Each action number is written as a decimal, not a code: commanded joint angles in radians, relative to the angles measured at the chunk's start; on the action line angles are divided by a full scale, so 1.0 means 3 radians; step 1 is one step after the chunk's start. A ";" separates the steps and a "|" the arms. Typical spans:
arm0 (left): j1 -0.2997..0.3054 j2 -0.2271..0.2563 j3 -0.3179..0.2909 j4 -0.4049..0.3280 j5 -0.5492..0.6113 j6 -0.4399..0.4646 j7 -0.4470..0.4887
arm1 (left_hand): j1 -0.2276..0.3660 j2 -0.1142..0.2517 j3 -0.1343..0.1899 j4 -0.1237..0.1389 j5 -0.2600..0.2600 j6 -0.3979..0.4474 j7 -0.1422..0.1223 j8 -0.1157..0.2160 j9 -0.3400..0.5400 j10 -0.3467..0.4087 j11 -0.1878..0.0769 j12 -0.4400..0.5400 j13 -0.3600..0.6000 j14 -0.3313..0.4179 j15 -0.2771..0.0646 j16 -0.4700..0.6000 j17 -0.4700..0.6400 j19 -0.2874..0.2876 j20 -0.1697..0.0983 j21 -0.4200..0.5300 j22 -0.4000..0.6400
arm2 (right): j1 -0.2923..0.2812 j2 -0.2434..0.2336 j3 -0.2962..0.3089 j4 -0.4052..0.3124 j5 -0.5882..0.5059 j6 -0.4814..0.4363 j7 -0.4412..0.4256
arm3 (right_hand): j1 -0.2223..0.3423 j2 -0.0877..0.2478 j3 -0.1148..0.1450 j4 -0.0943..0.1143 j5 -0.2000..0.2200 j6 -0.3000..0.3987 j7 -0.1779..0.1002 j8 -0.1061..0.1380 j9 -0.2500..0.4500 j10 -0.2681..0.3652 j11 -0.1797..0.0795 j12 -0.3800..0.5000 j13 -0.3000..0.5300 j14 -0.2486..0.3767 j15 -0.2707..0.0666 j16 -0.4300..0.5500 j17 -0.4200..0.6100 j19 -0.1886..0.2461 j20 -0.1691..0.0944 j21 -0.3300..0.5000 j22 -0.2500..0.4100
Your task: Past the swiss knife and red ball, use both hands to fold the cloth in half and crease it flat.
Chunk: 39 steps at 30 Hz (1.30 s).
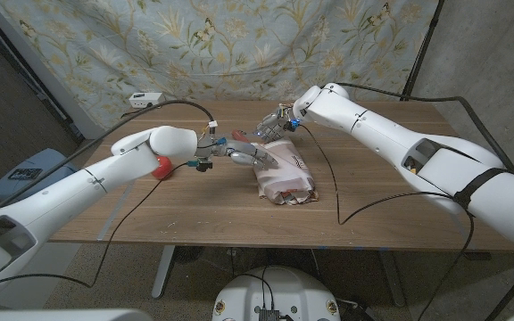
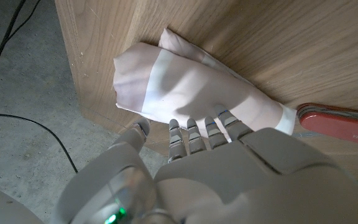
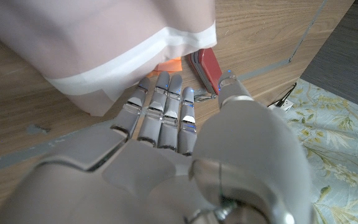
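Wooden table (image 1: 194,209): spans the frame's middle.
Cloth (image 1: 286,174): pinkish with white band, folded into a bundle, centre of frame, slightly right.
Right hand (image 1: 273,123): upper centre, at the cloth's far edge, fingers (image 3: 164,112) extended side by side, tips at the white hem.
Left hand (image 1: 250,155): centre, fingers (image 2: 194,135) straight and together, on the cloth's left side.
Red ball (image 1: 161,167): left of centre, beside the left forearm.
Swiss knife (image 2: 340,122): red, on the table, touching the cloth's end.

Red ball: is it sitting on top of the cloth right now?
No. The red ball sits on the table beside the left arm, apart from the cloth.
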 commanded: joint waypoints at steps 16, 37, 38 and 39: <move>0.0020 0.0108 0.0105 -0.0078 0.0225 0.0161 -0.0197 | -0.0045 0.0021 -0.0002 0.0099 -0.0004 0.0013 0.0021 -0.0001 0.0006 0.0009 0.0007 -0.0014 0.0007 -0.0037 0.0029 0.0000 0.0034 -0.0054 0.0017 -0.0013 0.0011 | -0.0300 -0.0252 0.0125 -0.0741 0.0027 -0.0354 -0.0475 | -0.0090 0.0001 -0.0043 -0.0005 -0.0005 -0.0208 0.0104 -0.0045 -0.0072 -0.0107 0.0008 -0.0132 -0.0048 -0.0090 0.0013 -0.0027 0.0000 0.0016 -0.0002 0.0025 0.0008; -0.0018 0.0075 0.0160 -0.0010 0.0348 0.0244 -0.0289 | -0.0118 0.0005 0.0000 0.0192 -0.0002 -0.0065 0.0018 -0.0023 0.0007 -0.0082 0.0005 -0.0043 0.0009 -0.0097 0.0039 -0.0008 0.0037 -0.0122 0.0019 -0.0031 0.0011 | -0.0437 -0.0687 -0.0125 -0.1824 -0.0276 -0.0901 -0.0902 | -0.0620 0.0070 -0.0179 0.0248 0.0010 -0.0184 -0.0088 0.0023 -0.0166 -0.0061 -0.0091 -0.0284 -0.0172 -0.0070 -0.0027 -0.0058 -0.0066 0.0060 -0.0053 0.0038 0.0010; -0.0022 0.0072 0.0161 -0.0002 0.0349 0.0245 -0.0292 | -0.0118 0.0004 0.0001 0.0192 -0.0002 -0.0066 0.0019 -0.0023 0.0007 -0.0082 0.0002 -0.0042 0.0009 -0.0097 0.0039 -0.0008 0.0036 -0.0121 0.0021 -0.0031 0.0011 | -0.0440 -0.0699 -0.0145 -0.1856 -0.0296 -0.0923 -0.0912 | -0.0759 0.0119 -0.0208 0.0328 0.0010 -0.0188 -0.0089 0.0026 -0.0172 -0.0063 -0.0112 -0.0320 -0.0199 -0.0078 -0.0032 -0.0064 -0.0072 0.0056 -0.0058 0.0036 0.0011; -0.0024 0.0070 0.0160 0.0003 0.0348 0.0247 -0.0290 | -0.0119 0.0004 0.0002 0.0193 -0.0002 -0.0069 0.0018 -0.0024 0.0007 -0.0083 0.0005 -0.0042 0.0009 -0.0098 0.0038 -0.0008 0.0035 -0.0121 0.0019 -0.0030 0.0011 | -0.0437 -0.0715 -0.0167 -0.1881 -0.0310 -0.0939 -0.0908 | -0.0830 0.0148 -0.0220 0.0370 0.0010 -0.0187 -0.0100 0.0028 -0.0175 -0.0067 -0.0119 -0.0340 -0.0212 -0.0086 -0.0040 -0.0069 -0.0076 0.0051 -0.0066 0.0033 0.0011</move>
